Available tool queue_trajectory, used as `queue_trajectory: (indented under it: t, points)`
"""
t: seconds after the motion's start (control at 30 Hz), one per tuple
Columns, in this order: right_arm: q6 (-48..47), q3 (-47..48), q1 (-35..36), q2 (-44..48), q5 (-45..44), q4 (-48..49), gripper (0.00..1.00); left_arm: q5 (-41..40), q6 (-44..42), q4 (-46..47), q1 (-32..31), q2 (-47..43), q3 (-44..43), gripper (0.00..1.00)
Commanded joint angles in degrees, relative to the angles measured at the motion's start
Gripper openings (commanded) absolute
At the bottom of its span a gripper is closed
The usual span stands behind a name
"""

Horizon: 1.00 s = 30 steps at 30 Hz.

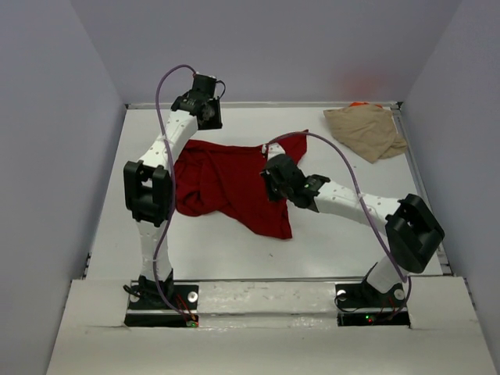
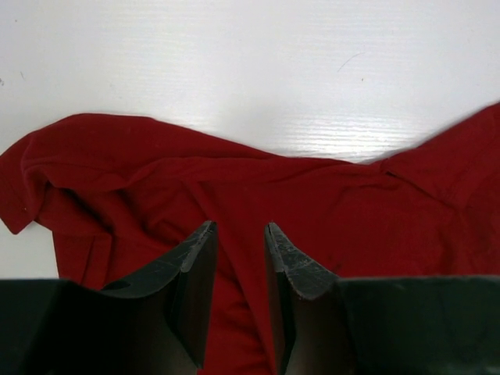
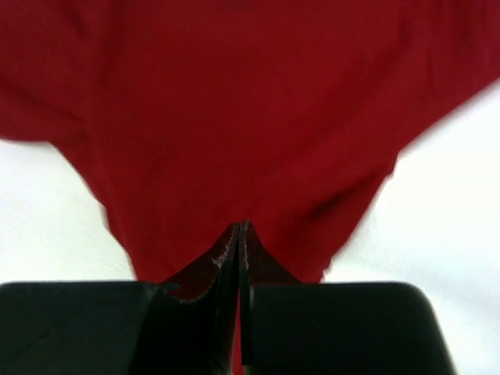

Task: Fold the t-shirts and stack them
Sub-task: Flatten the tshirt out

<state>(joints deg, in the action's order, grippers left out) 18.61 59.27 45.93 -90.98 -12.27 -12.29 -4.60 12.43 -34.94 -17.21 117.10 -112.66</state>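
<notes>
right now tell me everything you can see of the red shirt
The red shirt is plain dark red soft cloth, crumpled and unfolded, lying on the white table between the arms. The right gripper is shut above one edge; the left gripper hangs open over another.

- The dark red t-shirt [image 1: 226, 183] lies crumpled over part of the left and middle of the table [image 1: 344, 250], leaving bare surface around it.
- The left arm [image 1: 168, 148] stands over the shirt's left edge and blocks entry from the left wall [image 1: 62, 156].
- The right arm [image 1: 351, 203] stretches low from the near right to the centre.
- The tan t-shirt [image 1: 366, 129], with an orange sliver [image 1: 359, 104] behind it, fills the far right corner.
- Bare table: the left edge, the near strip before the red shirt, the far strip between the 2 shirts, and the right side past the right arm.
</notes>
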Motion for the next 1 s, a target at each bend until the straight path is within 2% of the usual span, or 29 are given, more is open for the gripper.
queue_trajectory:
  t: [0.0, 0.07, 0.1, 0.13, 0.2, 0.27, 0.43, 0.47, 0.5, 0.53, 0.6, 0.97]
  points:
    - [-6.73, 11.37, 2.85, -1.73, -6.88, -2.29, 0.16, 0.12, -1.26, 0.84, -0.63, -2.23, 0.51, 0.41]
    - [-7.45, 13.85, 2.85, -3.23, -5.4, -2.91, 0.31, 0.21, -1.26, 1.19, -0.72, -2.31, 0.95, 0.41]
    - [-8.67, 14.99, 2.85, -5.41, -4.52, -3.43, 0.45, 0.21, -1.26, 1.19, -0.72, -2.31, 0.95, 0.41]
    - [-9.11, 17.35, 2.85, -6.83, -1.73, -3.79, 0.53, 0.29, -1.26, 1.28, -0.72, -2.31, 0.95, 0.41]
    - [-10.69, 18.95, 2.85, -11.3, 0.66, -4.14, 0.6, 0.38, -1.18, 1.36, -0.89, -2.49, 1.13, 0.41]
    - [-11.58, 20.97, 2.85, -14.3, 3.82, -4.32, 0.6, 0.64, -1.0, 1.63, -0.89, -2.66, 1.39, 0.4]
    - [-12.2, 21.59, 2.85, -20.63, 9.8, -2.48, 0.47, 1.17, -1.09, 2.42, -1.16, -3.54, 2.36, 0.4]
    - [-11.33, 21.42, 2.32, -22.03, 11.81, -1.69, 0.41, 1.43, -1.0, 2.59, -1.16, -3.63, 2.71, 0.4]
    - [-10.71, 21.24, 2.32, -22.4, 12.62, -1.25, 0.41, 1.61, -1.0, 2.68, -1.16, -3.63, 2.8, 0.4]
    - [-10.44, 20.89, 1.45, -22.57, 14.02, -0.46, 0.23, 1.7, -1.0, 2.77, -1.16, -3.72, 3.15, 0.4]
    - [-10.26, 20.54, 1.44, -22.58, 13.16, -0.27, 0.0, 1.79, -1.0, 3.38, -1.16, -3.98, 3.67, 0.4]
    - [-11.05, 22.47, -1.02, -25.56, 13.68, -2.64, 0.0, 1.61, -1.26, 3.74, -1.33, -3.89, 4.82, 0.4]
